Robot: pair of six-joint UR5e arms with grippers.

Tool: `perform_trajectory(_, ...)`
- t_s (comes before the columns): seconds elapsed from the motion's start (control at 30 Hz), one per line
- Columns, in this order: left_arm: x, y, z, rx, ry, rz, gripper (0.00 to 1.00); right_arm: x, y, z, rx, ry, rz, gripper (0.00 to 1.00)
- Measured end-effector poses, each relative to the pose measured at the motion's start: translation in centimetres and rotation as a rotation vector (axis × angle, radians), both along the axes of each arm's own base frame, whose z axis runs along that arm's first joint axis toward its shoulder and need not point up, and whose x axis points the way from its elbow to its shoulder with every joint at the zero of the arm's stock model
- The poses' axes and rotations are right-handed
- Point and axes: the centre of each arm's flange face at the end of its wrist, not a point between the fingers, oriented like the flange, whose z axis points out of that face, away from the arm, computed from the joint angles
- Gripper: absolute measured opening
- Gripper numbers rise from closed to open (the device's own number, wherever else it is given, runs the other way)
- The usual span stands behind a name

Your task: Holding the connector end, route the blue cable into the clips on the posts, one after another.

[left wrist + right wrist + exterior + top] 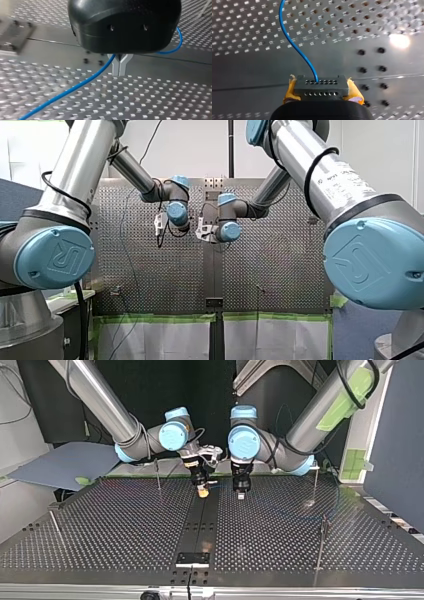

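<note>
In the right wrist view my right gripper [322, 83] has its yellow pads [290, 90] shut on a dark grey connector block [322, 89]. The blue cable [294, 42] leaves the block's face and curves away over the perforated table [249, 37]. Seen from the left wrist, my left gripper [119, 73] has its metal fingers shut, and the blue cable [75, 87] runs up into their base and loops out behind the gripper body. In the top view both grippers hang side by side just above the table's far middle, my right gripper [202, 491] left of my left gripper [241, 493].
Thin posts stand on the table in the top view: one far left of centre [158, 475], one at the left edge [55, 527], one far right [316, 480], one near right [322, 545]. A black plate [192, 558] sits at the near edge.
</note>
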Motion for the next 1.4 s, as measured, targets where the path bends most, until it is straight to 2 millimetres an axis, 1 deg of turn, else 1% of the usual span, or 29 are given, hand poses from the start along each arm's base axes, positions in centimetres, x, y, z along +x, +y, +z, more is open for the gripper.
perform_trajectory(0.13, 0.1, -0.8, -2.1, 0.015, 0.020, -0.010, 0.00, -0.9, 0.6, -1.8, 0.011, 0.024, -0.013, 0.00)
perform_trajectory(0.4, -0.2, -3.2, -5.7, 0.007, 0.026, -0.046, 0.00, -2.6, 1.1, -4.4, 0.009, 0.047, -0.058, 0.00)
perform_trajectory(0.63, -1.7, -6.3, -9.7, -0.006, 0.031, -0.066, 0.00, -4.4, 1.5, -6.6, 0.005, 0.054, -0.094, 0.00)
perform_trajectory(0.83, -2.3, -7.6, -13.0, 0.004, 0.036, -0.063, 0.00, -6.1, 2.0, -8.7, 0.008, 0.052, -0.115, 0.00)
perform_trajectory(0.97, -2.7, -8.1, -14.1, 0.012, 0.039, -0.069, 0.00, -7.0, 2.5, -9.9, 0.012, 0.048, -0.122, 0.00)
perform_trajectory(1.13, -3.5, -9.1, -14.9, 0.010, 0.028, -0.079, 0.00, -8.3, 3.2, -11.3, 0.012, 0.051, -0.133, 0.00)
perform_trajectory(1.4, -4.6, -10.9, -15.1, -0.011, -0.021, -0.091, 0.00, -10.8, 4.4, -13.6, 0.028, 0.053, -0.164, 0.00)
